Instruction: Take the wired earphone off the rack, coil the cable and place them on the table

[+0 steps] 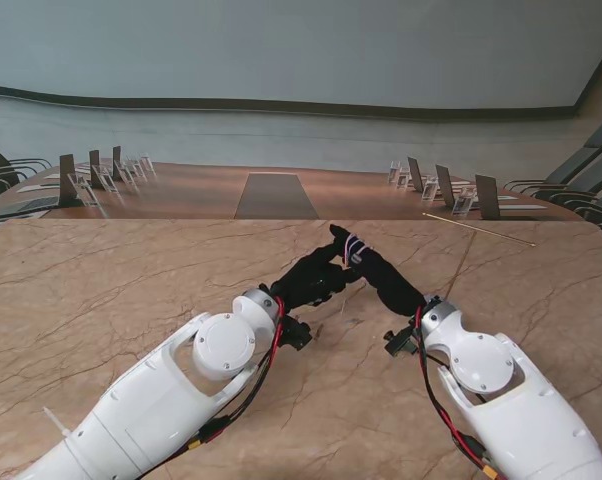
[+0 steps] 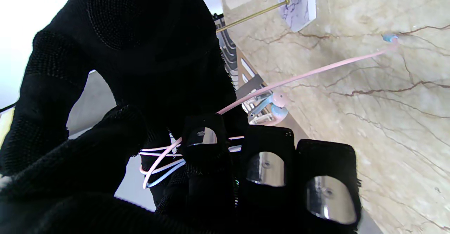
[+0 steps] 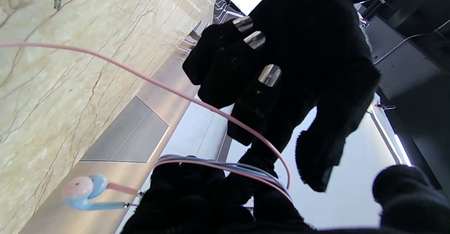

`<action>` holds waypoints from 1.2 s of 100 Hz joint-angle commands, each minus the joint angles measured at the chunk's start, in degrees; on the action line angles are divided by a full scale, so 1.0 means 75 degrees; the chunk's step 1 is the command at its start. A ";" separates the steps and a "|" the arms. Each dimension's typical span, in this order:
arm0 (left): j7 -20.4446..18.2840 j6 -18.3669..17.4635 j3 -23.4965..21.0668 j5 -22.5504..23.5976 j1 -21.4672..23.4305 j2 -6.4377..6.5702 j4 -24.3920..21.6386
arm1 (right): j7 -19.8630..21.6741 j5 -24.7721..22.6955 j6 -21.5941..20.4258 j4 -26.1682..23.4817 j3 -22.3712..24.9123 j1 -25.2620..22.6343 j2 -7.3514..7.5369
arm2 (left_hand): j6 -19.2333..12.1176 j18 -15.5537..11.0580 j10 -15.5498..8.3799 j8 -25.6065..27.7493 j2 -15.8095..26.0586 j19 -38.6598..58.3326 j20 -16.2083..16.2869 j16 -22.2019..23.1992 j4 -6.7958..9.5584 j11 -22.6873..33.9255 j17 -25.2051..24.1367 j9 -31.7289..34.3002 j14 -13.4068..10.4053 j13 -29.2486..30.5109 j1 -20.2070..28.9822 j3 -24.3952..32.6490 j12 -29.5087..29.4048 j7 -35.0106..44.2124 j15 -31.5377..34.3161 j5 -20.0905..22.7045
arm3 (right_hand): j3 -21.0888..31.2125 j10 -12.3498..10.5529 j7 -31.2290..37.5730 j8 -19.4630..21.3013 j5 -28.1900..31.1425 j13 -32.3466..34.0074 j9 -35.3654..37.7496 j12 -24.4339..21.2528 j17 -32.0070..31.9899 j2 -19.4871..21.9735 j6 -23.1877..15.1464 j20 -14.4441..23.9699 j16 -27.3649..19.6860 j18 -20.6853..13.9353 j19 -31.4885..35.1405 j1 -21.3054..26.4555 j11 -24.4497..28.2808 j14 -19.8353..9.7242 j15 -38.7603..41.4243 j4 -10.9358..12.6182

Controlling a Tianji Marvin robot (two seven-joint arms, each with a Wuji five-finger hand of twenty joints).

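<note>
Coiling the earphone cable between two gloved hands above the table

In the stand's view the left hand (image 1: 306,283) and right hand (image 1: 381,275) meet near the middle of the marble table (image 1: 101,300), the left at about 9 o'clock of the right. Several pink and blue turns of the cable (image 3: 225,167) lie wound across the right hand's fingers (image 3: 197,188), which are held together under the coil. The left hand's fingers (image 2: 204,146) are curled closed on the cable where it feeds into the loops. A free pink length runs off to a plug end (image 2: 389,37) near the table, and the two earbuds (image 3: 82,191) dangle beside the right hand. The cable looks light, limp and springy, so I judge the loops will slip unless pinched across all turns; take hold at the coil, not the fragile buds
</note>
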 commanded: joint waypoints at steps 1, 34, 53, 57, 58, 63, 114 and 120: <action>-0.0044 0.0014 0.0103 0.0054 0.0014 -0.0161 -0.0073 | 0.0047 -0.0007 -0.0002 -0.0120 -0.0138 0.0015 -0.0105 | -0.0704 -0.0258 -0.0337 -0.0527 -0.0469 0.2081 -0.0108 0.0181 0.0006 0.0130 0.0162 0.0037 0.0534 -0.0181 0.0191 0.0247 0.0026 -0.0541 0.0198 -0.0020 | 0.0073 -0.0098 0.0027 0.0034 0.0018 -0.0024 0.0102 0.0033 0.0080 -0.0130 -0.0643 -0.0052 0.0035 0.0352 0.0390 0.0038 -0.0077 0.0178 -0.0007 -0.0194; 0.0283 -0.0112 0.0262 0.0473 -0.0304 -0.0282 0.0249 | 0.0126 0.0073 0.0059 -0.0288 -0.0238 -0.0029 -0.0090 | -0.1849 -0.0453 -0.0220 -0.0252 -0.0971 0.2051 -0.0408 0.0137 -0.0233 0.0343 -0.0127 0.0009 0.0353 -0.0277 0.2638 -0.0977 0.0053 0.1086 0.0028 0.2131 | 0.0061 -0.0124 0.0042 0.0117 0.0020 -0.0043 0.0102 0.0013 0.0051 -0.0117 -0.0629 -0.0067 0.0020 0.0315 0.0396 0.0056 -0.0115 0.0150 -0.0031 -0.0196; 0.0582 -0.0011 0.0351 0.0567 -0.0399 -0.0414 0.0415 | 0.0109 0.0106 0.0035 -0.0341 -0.0262 -0.0096 -0.0091 | -0.2002 -0.0479 -0.0048 -0.0908 -0.1229 0.1970 -0.0410 0.0132 -0.0210 0.0450 -0.0258 0.0054 0.0252 -0.0345 0.2675 -0.0321 0.0114 0.1062 0.0001 0.3314 | 0.0055 -0.0164 0.0070 0.0204 0.0011 -0.0064 0.0093 0.0001 0.0018 -0.0107 -0.0629 -0.0077 -0.0005 0.0267 0.0388 0.0066 -0.0142 0.0119 -0.0082 -0.0196; 0.0612 0.0001 0.0370 0.0574 -0.0428 -0.0434 0.0446 | 0.0092 0.0113 0.0023 -0.0349 -0.0269 -0.0110 -0.0095 | -0.1938 -0.0494 -0.0021 -0.0905 -0.1282 0.1940 -0.0410 0.0130 -0.0200 0.0444 -0.0297 0.0032 0.0226 -0.0362 0.2685 -0.0228 0.0118 0.1095 -0.0009 0.3321 | 0.0053 -0.0185 0.0078 0.0238 0.0010 -0.0075 0.0085 -0.0009 -0.0072 -0.0109 -0.0620 -0.0093 -0.0029 0.0224 0.0347 0.0069 -0.0162 0.0087 -0.0131 -0.0196; 0.0616 0.0012 0.0374 0.0573 -0.0434 -0.0438 0.0449 | 0.0088 0.0114 0.0021 -0.0351 -0.0271 -0.0113 -0.0096 | -0.1922 -0.0501 -0.0013 -0.0895 -0.1291 0.1930 -0.0409 0.0130 -0.0199 0.0439 -0.0309 0.0013 0.0216 -0.0381 0.2684 -0.0209 0.0120 0.1108 -0.0015 0.3317 | 0.0053 -0.0193 0.0080 0.0245 0.0009 -0.0072 0.0091 -0.0010 -0.0078 -0.0115 -0.0617 -0.0094 -0.0033 0.0219 0.0344 0.0072 -0.0164 0.0084 -0.0139 -0.0196; 0.0692 0.0052 0.0393 0.0587 -0.0459 -0.0474 0.0482 | 0.0083 0.0108 0.0014 -0.0364 -0.0277 -0.0130 -0.0093 | -0.1865 -0.0532 0.0064 -0.0764 -0.1430 0.1889 -0.0389 0.0141 -0.0208 0.0427 -0.0361 -0.0055 0.0188 -0.0435 0.2672 0.0038 0.0158 0.1225 -0.0035 0.3305 | 0.0042 -0.0222 0.0090 0.0322 -0.0002 -0.0061 0.0089 -0.0094 -0.0093 -0.0102 -0.0620 -0.0102 -0.0069 0.0196 0.0321 0.0068 -0.0325 0.0074 -0.0209 -0.0197; 0.1009 0.0398 0.0301 0.1366 -0.0434 -0.0424 0.0491 | 0.0072 -0.0093 -0.0029 -0.0574 -0.0147 -0.0462 -0.0041 | -0.1164 -0.0603 0.0393 0.1056 -0.1726 0.0749 0.1295 0.0898 -0.0267 0.0708 -0.1804 -0.1216 -0.0170 -0.1673 0.3289 0.1225 0.1216 0.1969 -0.0194 0.2926 | 0.0019 -0.0478 0.0191 0.1875 -0.0112 -0.0153 0.0031 -0.0396 -0.0248 -0.0092 -0.0447 0.0034 -0.0151 -0.0039 0.0019 0.0113 -0.1067 -0.0214 -0.1000 -0.0191; 0.1076 0.0488 0.0245 0.1480 -0.0387 -0.0407 0.0455 | 0.0042 -0.0135 -0.0035 -0.0591 -0.0111 -0.0524 -0.0039 | -0.1106 -0.0670 0.0225 0.1335 -0.1629 0.0769 0.1269 0.0857 -0.0304 0.0838 -0.1756 -0.1286 -0.0255 -0.1676 0.3210 0.1278 0.1249 0.2034 -0.0160 0.2762 | 0.0017 -0.0484 0.0175 0.1889 -0.0118 -0.0158 0.0028 -0.0397 -0.0252 -0.0081 -0.0443 0.0036 -0.0150 -0.0045 0.0012 0.0104 -0.1070 -0.0213 -0.1003 -0.0191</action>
